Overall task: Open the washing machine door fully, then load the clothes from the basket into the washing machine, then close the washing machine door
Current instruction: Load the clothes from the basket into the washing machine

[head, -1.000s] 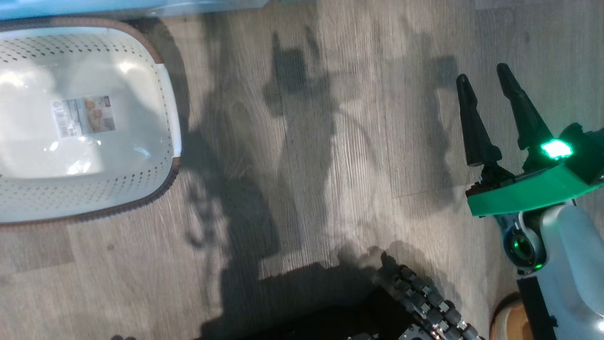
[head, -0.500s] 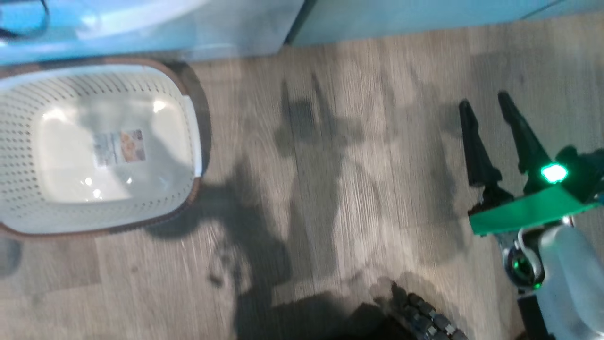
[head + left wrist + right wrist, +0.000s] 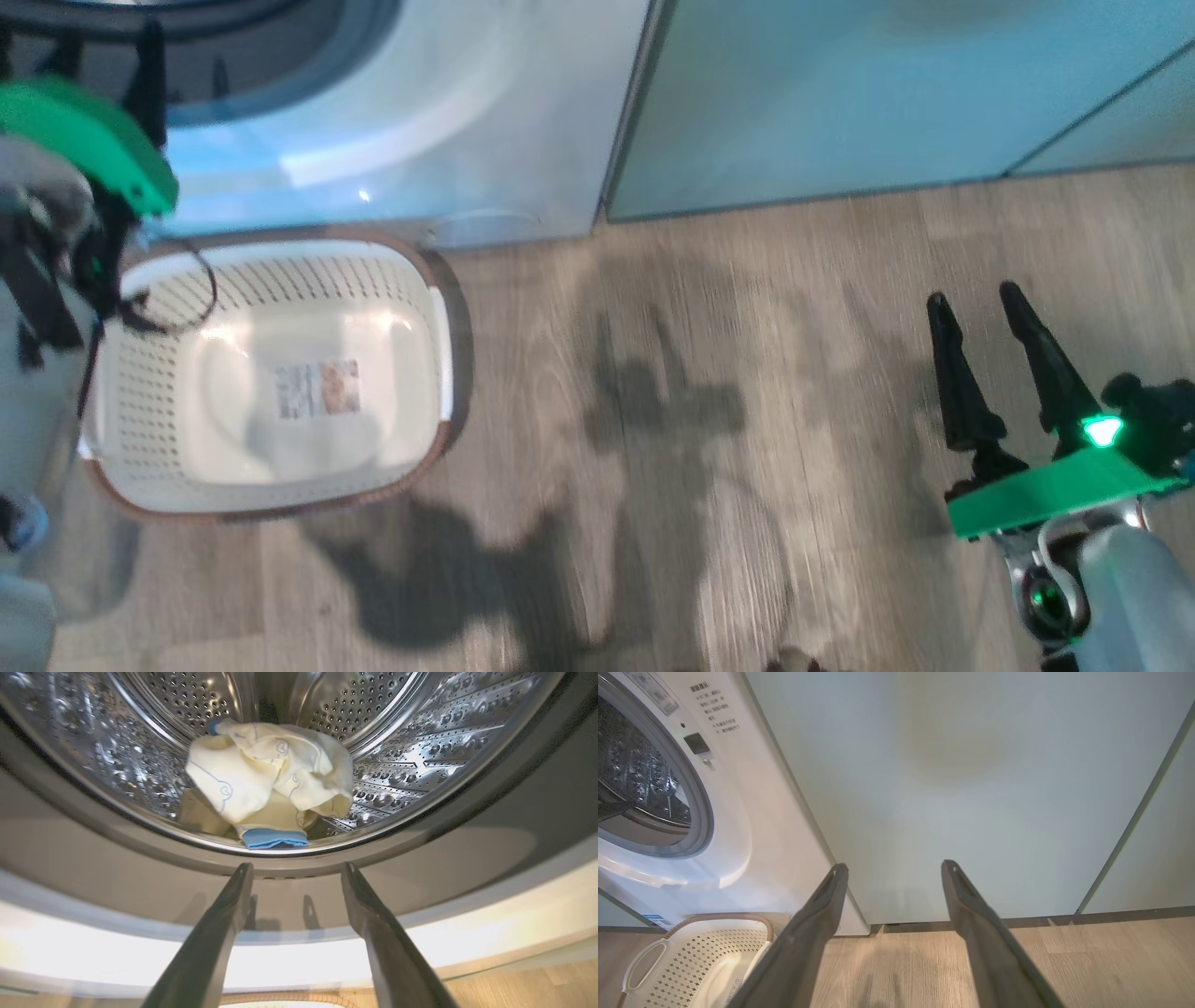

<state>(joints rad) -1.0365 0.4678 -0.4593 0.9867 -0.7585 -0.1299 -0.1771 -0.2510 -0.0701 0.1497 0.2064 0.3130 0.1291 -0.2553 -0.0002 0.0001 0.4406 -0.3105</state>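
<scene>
The washing machine stands at the top left, its grey-ringed drum mouth uncovered; the washing machine door is out of view. In the left wrist view the pale yellow clothes with bear outlines and a blue cuff lie in the steel drum. My left gripper is open just outside the mouth's lower rim, apart from the fabric and holding nothing. In the head view the left gripper points up at the mouth. The cream basket sits on the floor before the machine, holding no clothes. My right gripper hovers open over the floor at the right.
Pale teal cabinet doors stand right of the machine, and my right gripper faces one of them. The basket shows low left there, under the washing machine. Wood floor lies between basket and right arm.
The head camera has tilted up, so the basket sits lower in the picture and the machine and cabinets have come into it. My left arm now shows at the left edge. The right gripper stays open.
</scene>
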